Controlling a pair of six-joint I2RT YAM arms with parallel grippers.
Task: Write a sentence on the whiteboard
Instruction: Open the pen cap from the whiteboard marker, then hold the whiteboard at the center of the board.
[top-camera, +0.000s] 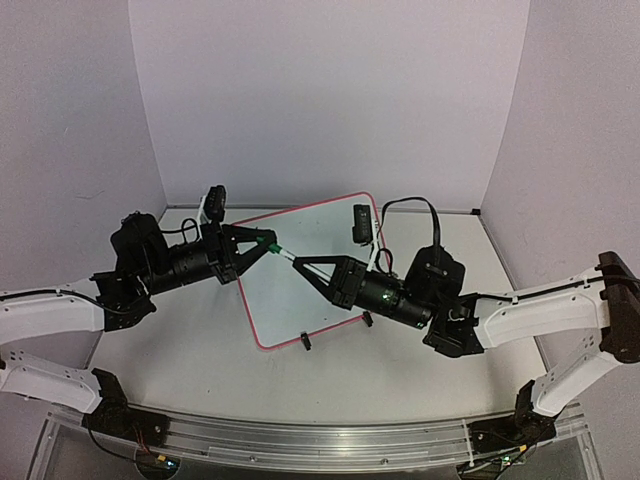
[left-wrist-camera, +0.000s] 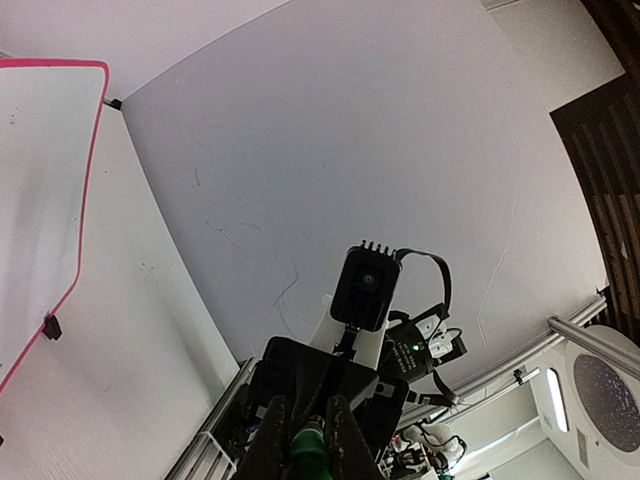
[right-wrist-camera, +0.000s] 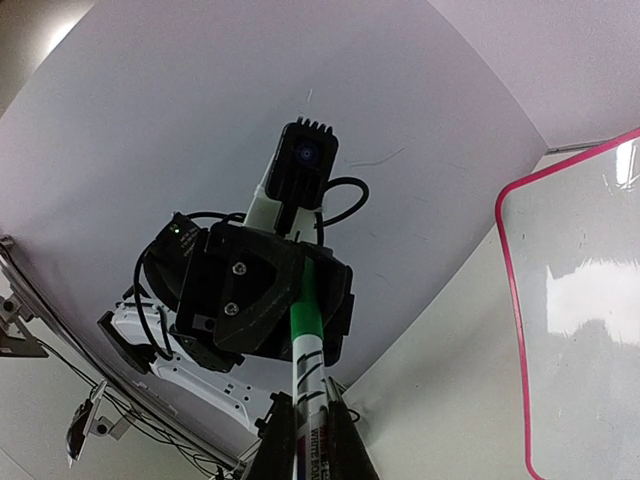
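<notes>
Whiteboard (top-camera: 300, 305): lies flat on the worktop (top-camera: 200, 340) between the two arms, clip feet on the near edge. Looks blank, no sentence visible yet.

Marker (top-camera: 287, 256): hangs over the board's left part, gripped at both ends. Long axis runs from left arm to right arm, slanting a little toward the near right. Height over the board not clear.

Left gripper (top-camera: 262, 243): fingers pinched narrow on the green cap (top-camera: 268, 245).

Right gripper (top-camera: 303, 266): fingers clamped on the white barrel, which points straight at the left gripper in the right wrist view.

Judged step: uncapping, writing not begun. Turns on the shared axis, so calls for a straight pull apart along the barrel. Any sideways drift risks twisting the marker out of one grip.

Board sits under and to the near right of the barrel, so the right arm is better placed to write. Would need the tip tilted down to the surface first.
</notes>
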